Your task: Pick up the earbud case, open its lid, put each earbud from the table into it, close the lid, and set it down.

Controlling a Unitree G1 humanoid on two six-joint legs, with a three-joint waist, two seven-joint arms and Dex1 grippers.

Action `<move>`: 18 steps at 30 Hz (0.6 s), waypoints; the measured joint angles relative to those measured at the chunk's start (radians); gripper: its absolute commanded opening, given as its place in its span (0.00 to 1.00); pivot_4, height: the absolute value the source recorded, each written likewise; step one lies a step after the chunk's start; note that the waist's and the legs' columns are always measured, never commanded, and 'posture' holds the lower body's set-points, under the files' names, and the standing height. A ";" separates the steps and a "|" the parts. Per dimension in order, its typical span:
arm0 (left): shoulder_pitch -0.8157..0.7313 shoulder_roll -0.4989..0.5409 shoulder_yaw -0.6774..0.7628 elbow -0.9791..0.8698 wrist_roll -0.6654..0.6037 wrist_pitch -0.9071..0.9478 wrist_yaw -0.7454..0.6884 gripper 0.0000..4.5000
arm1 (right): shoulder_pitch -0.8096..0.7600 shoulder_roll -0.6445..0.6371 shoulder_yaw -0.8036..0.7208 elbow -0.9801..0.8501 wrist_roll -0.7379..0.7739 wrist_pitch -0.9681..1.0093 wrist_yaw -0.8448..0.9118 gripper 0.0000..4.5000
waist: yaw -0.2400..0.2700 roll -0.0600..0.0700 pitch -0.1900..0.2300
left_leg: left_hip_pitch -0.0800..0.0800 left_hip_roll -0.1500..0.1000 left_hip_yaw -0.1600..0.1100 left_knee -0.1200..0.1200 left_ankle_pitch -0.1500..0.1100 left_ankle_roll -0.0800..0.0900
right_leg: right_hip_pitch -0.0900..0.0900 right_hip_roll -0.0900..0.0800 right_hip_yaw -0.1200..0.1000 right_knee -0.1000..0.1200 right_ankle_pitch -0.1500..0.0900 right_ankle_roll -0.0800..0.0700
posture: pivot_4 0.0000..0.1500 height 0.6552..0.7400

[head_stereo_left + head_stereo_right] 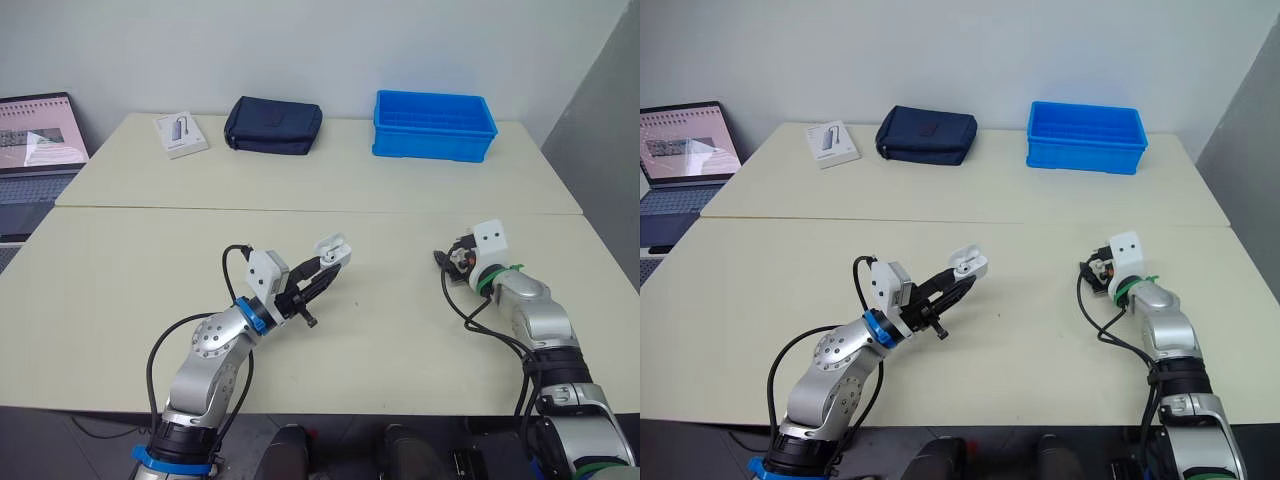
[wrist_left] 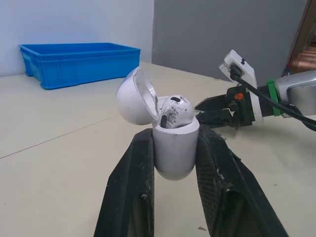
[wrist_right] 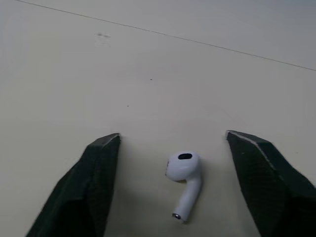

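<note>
Now: picking up loose earbud [image 3: 183, 182]; other looks seated in case.
Left gripper [image 2: 175, 132]: clamping open earbud case [image 2: 174, 155].
Right gripper [image 3: 173, 134]: wide, straddling it.
Next: pinch, lift.

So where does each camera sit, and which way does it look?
Left eye view: on the head, looking forward and down at the table; both arms show.
Right eye view: beside it, same scene.
Left wrist view: along the left gripper holding the open earbud case; right gripper beyond.
Right wrist view: down between its open fingers at an earbud.
</note>
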 measured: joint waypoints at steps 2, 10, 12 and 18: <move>0.004 0.001 0.001 0.000 0.000 0.000 0.001 0.18 | 0.014 0.009 -0.021 -0.036 0.020 0.049 -0.006 0.40 | 0.004 0.000 0.000 | 0.000 0.000 0.000 0.000 0.000 0.000 | 0.000 0.000 0.000 0.000 0.000 0.000 | 1.00 1.00; 0.007 0.001 0.001 -0.001 0.000 0.000 0.000 0.18 | 0.094 -0.005 -0.021 -0.204 0.039 0.161 0.014 0.09 | 0.005 0.000 0.000 | 0.000 0.000 0.000 0.000 0.000 0.000 | 0.000 0.000 0.000 0.000 0.000 0.000 | 1.00 1.00; 0.007 0.002 0.001 -0.002 0.000 0.000 -0.001 0.18 | 0.139 -0.070 0.022 -0.281 0.048 0.179 0.101 0.09 | 0.004 0.000 0.000 | -0.001 0.000 0.000 0.000 0.000 0.000 | -0.001 0.000 0.000 -0.001 0.000 0.000 | 1.00 1.00; 0.041 0.008 0.001 -0.027 0.000 0.001 0.001 0.18 | 0.254 -0.356 0.139 -0.528 0.073 0.081 0.464 0.09 | 0.001 0.001 0.001 | -0.001 0.000 0.000 -0.001 0.000 0.000 | -0.001 0.000 0.000 -0.002 0.000 0.000 | 1.00 1.00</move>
